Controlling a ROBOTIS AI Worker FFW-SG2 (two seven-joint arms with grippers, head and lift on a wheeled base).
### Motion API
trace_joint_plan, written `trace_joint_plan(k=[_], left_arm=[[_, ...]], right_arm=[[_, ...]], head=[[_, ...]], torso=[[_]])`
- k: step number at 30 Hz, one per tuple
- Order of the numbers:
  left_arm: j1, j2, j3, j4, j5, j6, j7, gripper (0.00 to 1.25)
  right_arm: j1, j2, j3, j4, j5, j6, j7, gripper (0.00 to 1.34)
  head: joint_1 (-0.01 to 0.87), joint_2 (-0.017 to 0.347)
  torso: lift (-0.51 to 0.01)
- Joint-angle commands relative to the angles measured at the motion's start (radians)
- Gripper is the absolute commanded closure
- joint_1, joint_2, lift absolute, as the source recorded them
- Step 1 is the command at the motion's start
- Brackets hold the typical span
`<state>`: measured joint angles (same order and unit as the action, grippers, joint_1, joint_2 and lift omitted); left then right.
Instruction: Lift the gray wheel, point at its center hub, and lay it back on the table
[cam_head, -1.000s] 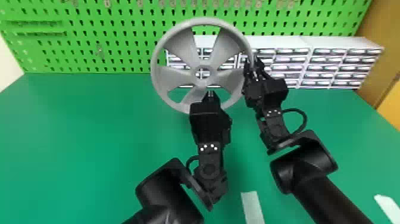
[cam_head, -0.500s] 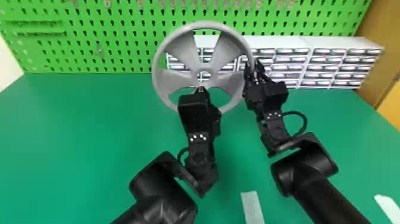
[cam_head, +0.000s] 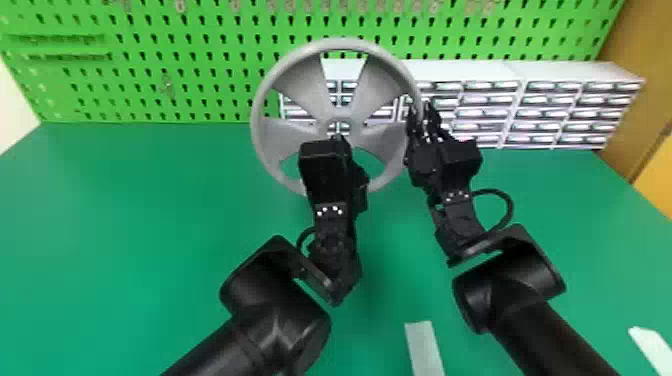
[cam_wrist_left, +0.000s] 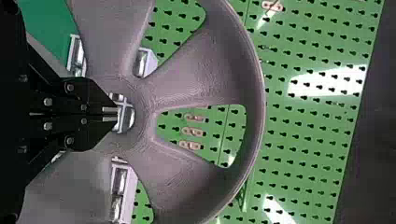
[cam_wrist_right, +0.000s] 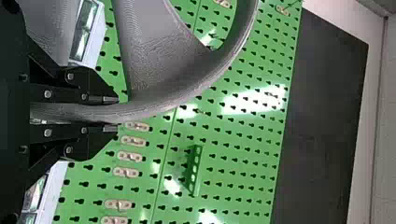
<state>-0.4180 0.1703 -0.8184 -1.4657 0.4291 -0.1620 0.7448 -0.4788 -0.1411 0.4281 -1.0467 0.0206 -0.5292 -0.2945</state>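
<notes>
Gray round wheel (cam_head: 300, 80) with broad spokes stands upright, raised above the flat green bench (cam_head: 125, 225). The right black two-fingered end effector (cam_head: 422, 112) grips its rim; the left black end effector (cam_head: 339, 137), fingers together, points at the wheel's round gray center hub (cam_head: 339, 116). Behind the wheel: a green perforated pegboard (cam_head: 210, 100).

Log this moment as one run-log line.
gray wheel: upright, off the table | right gripper: clamped on rim | left gripper: fingers together, pointing at center hub | laying back: not yet done
</notes>
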Motion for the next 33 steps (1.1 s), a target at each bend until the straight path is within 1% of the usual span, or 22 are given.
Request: trace_joint_plan(k=[1, 6, 12, 33], left_arm=[[-0.024, -0.005, 0.001, 0.034, 0.007, -0.008, -0.007, 1.18], [-0.036, -0.012, 0.013, 0.053, 0.007, -0.016, -0.016, 1.18], [-0.045, -0.014, 0.016, 0.068, 0.007, -0.021, -0.024, 1.18], [-0.041, -0.018, 0.021, 0.070, 0.019, -0.027, -0.030, 1.18]], right_arm=[[0.002, 0.000, 0.006, -0.003, -0.002, 0.000, 0.000, 1.23], [0.003, 0.000, 0.012, -0.003, -0.004, 0.000, 0.000, 1.23], [0.002, 0.000, 0.014, -0.004, -0.007, 0.000, 0.000, 1.23], [0.002, -0.002, 0.011, -0.007, -0.008, 0.000, 0.000, 1.23]], head=[[0.692, 0.048], [0.692, 0.048], [0.692, 0.048], [0.692, 0.048]], torso=[[-0.096], [-0.096], [-0.096], [-0.096]])
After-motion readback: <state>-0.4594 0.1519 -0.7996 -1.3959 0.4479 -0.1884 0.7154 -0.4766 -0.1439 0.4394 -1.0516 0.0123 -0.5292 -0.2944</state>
